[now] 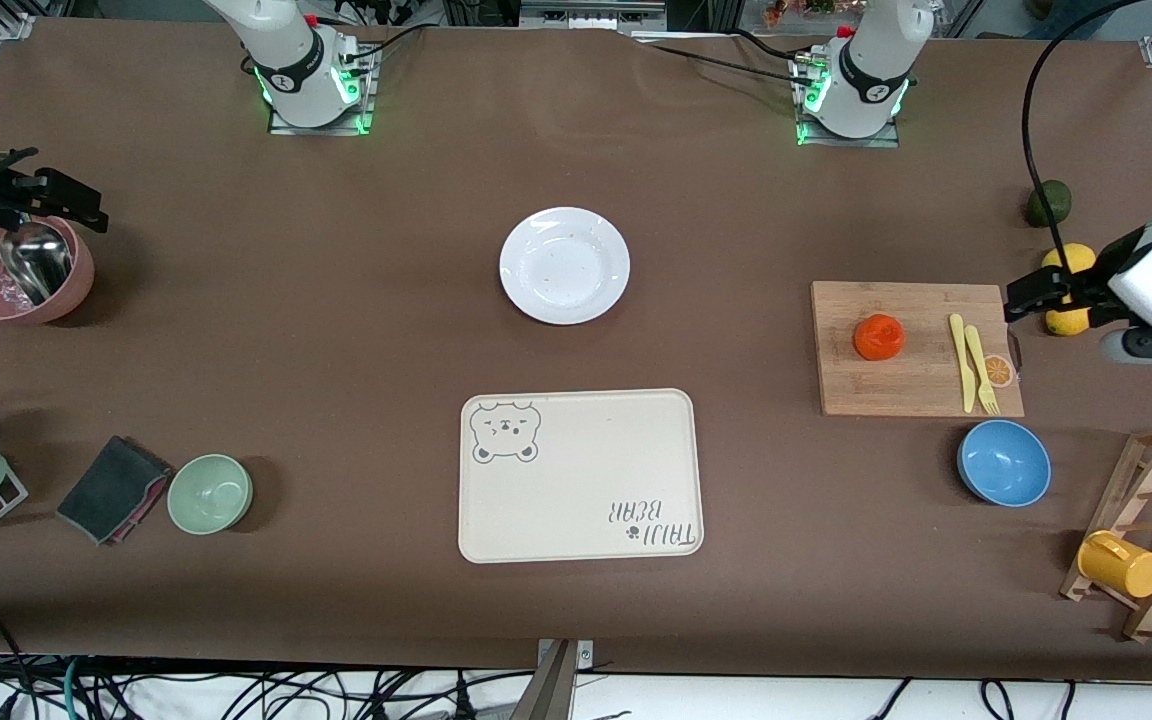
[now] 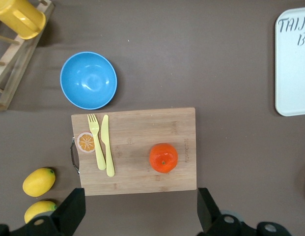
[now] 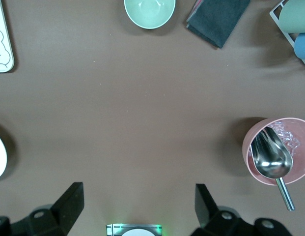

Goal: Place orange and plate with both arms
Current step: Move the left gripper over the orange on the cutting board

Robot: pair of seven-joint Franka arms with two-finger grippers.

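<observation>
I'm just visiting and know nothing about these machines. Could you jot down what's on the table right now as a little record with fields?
orange: on the wooden cutting board, untouched
plate: white, bare, mid-table, farther from the front camera than the bear tray
left pincer: open, holding nothing, up over the board's edge
right pincer: open, holding nothing, over bare table beside the pink bowl with a scoop
beside the orange: yellow fork and knife
progress: nothing picked up yet
</observation>
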